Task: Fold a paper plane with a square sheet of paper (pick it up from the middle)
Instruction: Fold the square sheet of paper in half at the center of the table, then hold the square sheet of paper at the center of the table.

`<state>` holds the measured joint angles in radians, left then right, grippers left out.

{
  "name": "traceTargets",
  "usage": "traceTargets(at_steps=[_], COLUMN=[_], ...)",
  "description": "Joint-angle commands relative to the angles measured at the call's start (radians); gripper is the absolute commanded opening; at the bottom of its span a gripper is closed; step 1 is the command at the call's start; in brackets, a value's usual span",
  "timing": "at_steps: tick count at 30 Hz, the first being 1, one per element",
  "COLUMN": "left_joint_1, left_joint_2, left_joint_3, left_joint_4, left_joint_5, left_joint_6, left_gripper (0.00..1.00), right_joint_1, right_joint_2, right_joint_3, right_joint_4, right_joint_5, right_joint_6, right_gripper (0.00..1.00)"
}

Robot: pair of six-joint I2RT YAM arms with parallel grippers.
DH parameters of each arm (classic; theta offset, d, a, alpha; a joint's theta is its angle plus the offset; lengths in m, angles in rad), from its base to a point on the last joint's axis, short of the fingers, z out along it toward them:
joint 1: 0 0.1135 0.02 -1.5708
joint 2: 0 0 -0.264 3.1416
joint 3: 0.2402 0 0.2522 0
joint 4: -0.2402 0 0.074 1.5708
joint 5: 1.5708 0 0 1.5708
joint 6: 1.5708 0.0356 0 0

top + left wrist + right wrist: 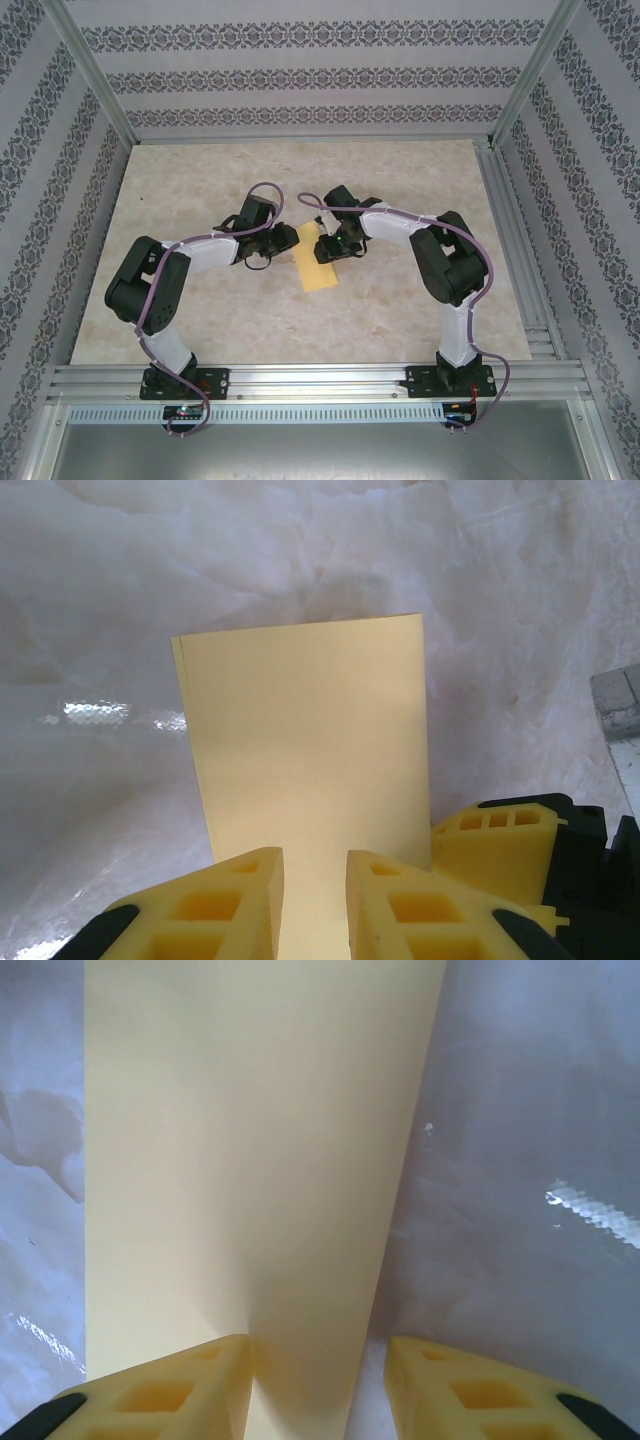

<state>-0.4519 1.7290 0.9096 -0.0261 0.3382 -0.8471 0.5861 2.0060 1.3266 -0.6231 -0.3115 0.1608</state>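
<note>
The folded yellow sheet of paper lay mid-worktop. The left end effector straddled one end, jaws narrowly apart. The right end effector gaped wider, one finger against the sheet. Neither visibly clamped it.

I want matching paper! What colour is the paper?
Pale yellow; the paper shows best in the left wrist view.

My left arm and right arm: black joints, white links, looping purple cables, yellow hollow-celled fingers.
</note>
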Motion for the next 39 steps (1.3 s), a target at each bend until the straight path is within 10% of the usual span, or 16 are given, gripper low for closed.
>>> traceTargets(at_steps=[1, 39], left_joint_1=[0.002, -0.037], left_joint_2=[-0.012, 0.165], left_joint_3=[0.01, 0.104], left_joint_4=[0.033, -0.059], left_joint_5=[0.023, 0.095], left_joint_6=[0.011, 0.048], left_gripper=[0.24, 0.14], right_joint_1=[-0.007, 0.0], right_joint_2=[0.052, 0.089], right_joint_3=[-0.004, -0.002], right_joint_4=[-0.013, -0.018], right_joint_5=[0.039, 0.043], right_joint_6=[-0.012, -0.024], right_gripper=[0.42, 0.42])
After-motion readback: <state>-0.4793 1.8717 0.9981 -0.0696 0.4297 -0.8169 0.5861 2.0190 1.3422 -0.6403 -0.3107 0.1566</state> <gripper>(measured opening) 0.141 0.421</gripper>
